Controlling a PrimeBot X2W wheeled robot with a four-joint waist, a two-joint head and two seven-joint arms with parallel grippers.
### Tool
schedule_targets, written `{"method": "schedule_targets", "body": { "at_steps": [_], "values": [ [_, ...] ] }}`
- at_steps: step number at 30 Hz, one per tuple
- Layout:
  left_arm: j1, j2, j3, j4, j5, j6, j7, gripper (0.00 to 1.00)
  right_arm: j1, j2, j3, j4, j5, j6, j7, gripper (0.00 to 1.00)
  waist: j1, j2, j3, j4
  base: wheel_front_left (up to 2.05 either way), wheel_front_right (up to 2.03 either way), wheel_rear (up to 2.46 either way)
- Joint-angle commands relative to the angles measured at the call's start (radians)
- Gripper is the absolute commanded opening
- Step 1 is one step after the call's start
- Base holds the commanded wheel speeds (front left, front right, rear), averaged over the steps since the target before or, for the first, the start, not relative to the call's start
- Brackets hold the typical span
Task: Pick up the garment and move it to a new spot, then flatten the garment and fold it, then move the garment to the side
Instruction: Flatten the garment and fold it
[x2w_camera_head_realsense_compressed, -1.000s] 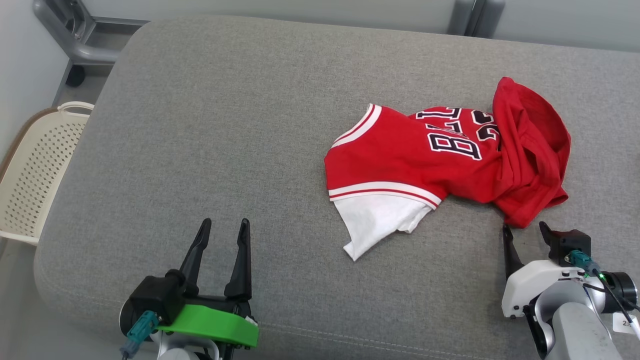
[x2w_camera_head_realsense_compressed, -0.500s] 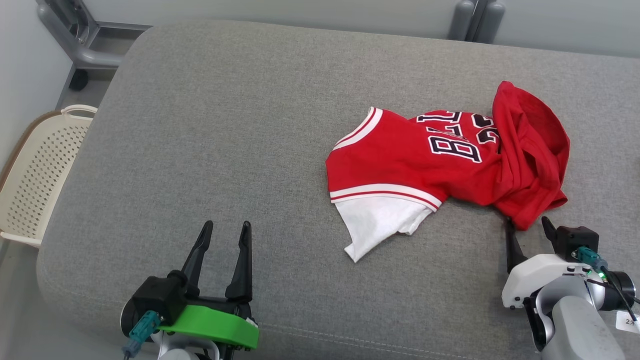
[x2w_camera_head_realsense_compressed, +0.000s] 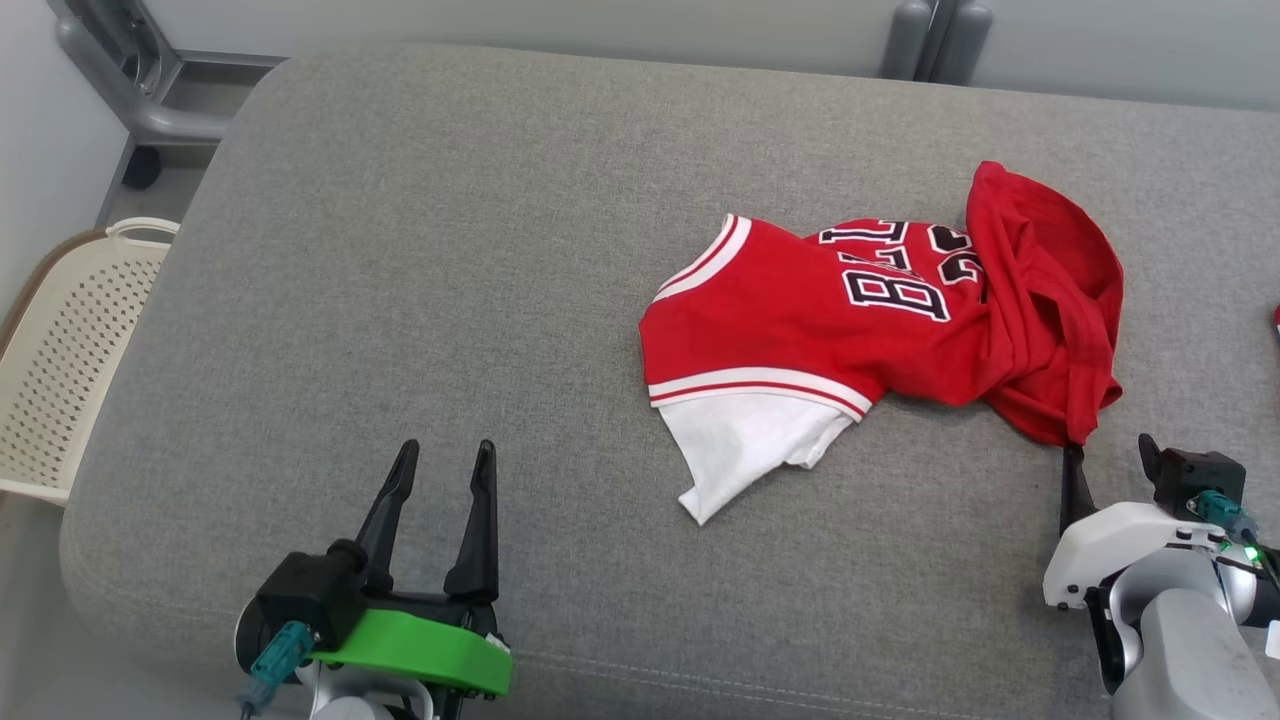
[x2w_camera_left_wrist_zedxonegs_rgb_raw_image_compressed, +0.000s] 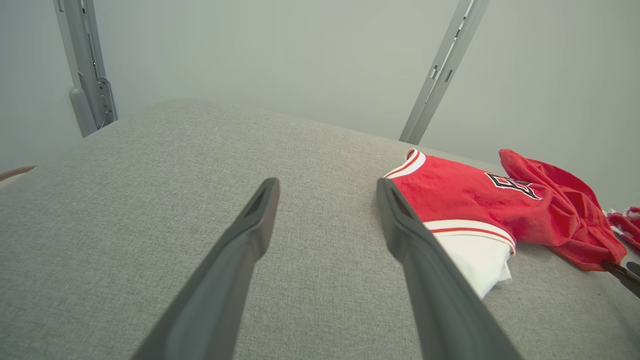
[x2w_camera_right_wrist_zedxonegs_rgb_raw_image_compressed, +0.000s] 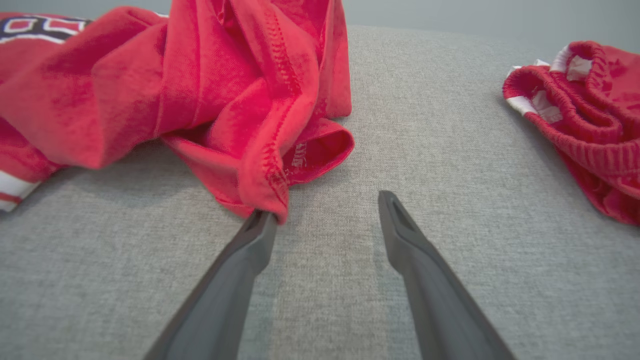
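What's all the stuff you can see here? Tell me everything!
jersey: one, red with white trim and dark letters, crumpled on the cushion's right half
cushion: one, grey, under the jersey
second garment: one, red and white, right of the jersey
basket: one, cream, beside the cushion's left end
metal frame: one, grey, beyond the far left corner
left hand: one, dark fingers on green, open, near left
right hand: one, dark fingers, open, fingertip at the jersey's hem
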Motion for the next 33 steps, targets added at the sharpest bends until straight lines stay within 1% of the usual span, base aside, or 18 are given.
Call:
{"method": "schedule_targets", "body": {
  "at_steps": [1,2,11,14,16,20,23,25,29,33],
  "values": [
    [-0.010,0.001,0.003,-0.004,0.006,-0.004,-0.003,1.00,-0.013,-0.003,-0.001,0.004,-0.007,-0.002,-0.003,0.19,0.0000,-0.0001,0.005,-0.002,0.00,0.00,0.00],
    [-0.013,0.001,0.002,-0.004,0.006,-0.004,-0.003,1.00,-0.017,-0.003,-0.002,0.006,-0.007,-0.002,-0.003,0.00,0.0000,-0.0001,0.006,-0.002,0.00,0.00,0.00],
    [-0.018,0.001,0.002,0.000,-0.002,-0.002,-0.003,1.00,-0.021,-0.003,-0.016,0.021,-0.019,-0.002,-0.003,0.00,0.0000,-0.0001,0.003,0.001,0.00,0.00,0.00],
    [-0.013,0.001,0.007,-0.001,-0.003,0.000,-0.003,1.00,-0.013,-0.004,-0.027,-0.011,-0.056,-0.002,-0.003,0.00,0.0000,-0.0001,-0.005,0.000,0.00,0.00,0.00],
    [-0.007,0.001,0.009,-0.001,-0.003,0.002,-0.003,1.00,-0.008,-0.004,-0.042,-0.054,-0.092,-0.002,0.002,0.00,0.0000,-0.0001,-0.012,-0.002,0.00,0.00,0.00],
    [0.008,0.001,0.012,-0.004,-0.003,0.005,-0.003,1.00,-0.001,-0.004,-0.051,-0.186,-0.138,-0.002,0.045,0.00,0.0000,-0.0001,-0.027,-0.008,0.00,0.00,0.00],
    [0.017,0.001,0.015,-0.009,-0.004,0.008,-0.003,1.00,0.018,-0.004,-0.046,-0.330,-0.155,-0.002,0.109,0.00,0.0000,-0.0001,-0.038,-0.013,0.00,0.00,0.00],
    [0.023,0.001,0.016,-0.010,-0.004,0.009,-0.003,1.00,0.044,-0.002,-0.025,-0.435,-0.159,-0.002,0.165,0.00,0.0000,-0.0001,-0.044,-0.017,0.00,0.00,0.00],
    [0.030,0.001,0.016,-0.012,-0.006,0.011,-0.003,1.00,0.135,-0.003,0.027,-0.652,-0.150,-0.002,0.316,0.00,0.0000,-0.0001,-0.054,-0.021,0.00,0.00,0.00],
    [0.037,0.001,0.017,-0.013,-0.005,0.012,-0.003,1.00,0.257,-0.004,0.037,-0.804,-0.117,-0.002,0.513,0.00,0.0000,-0.0001,-0.060,-0.025,0.00,0.00,0.00]
  ]
}}
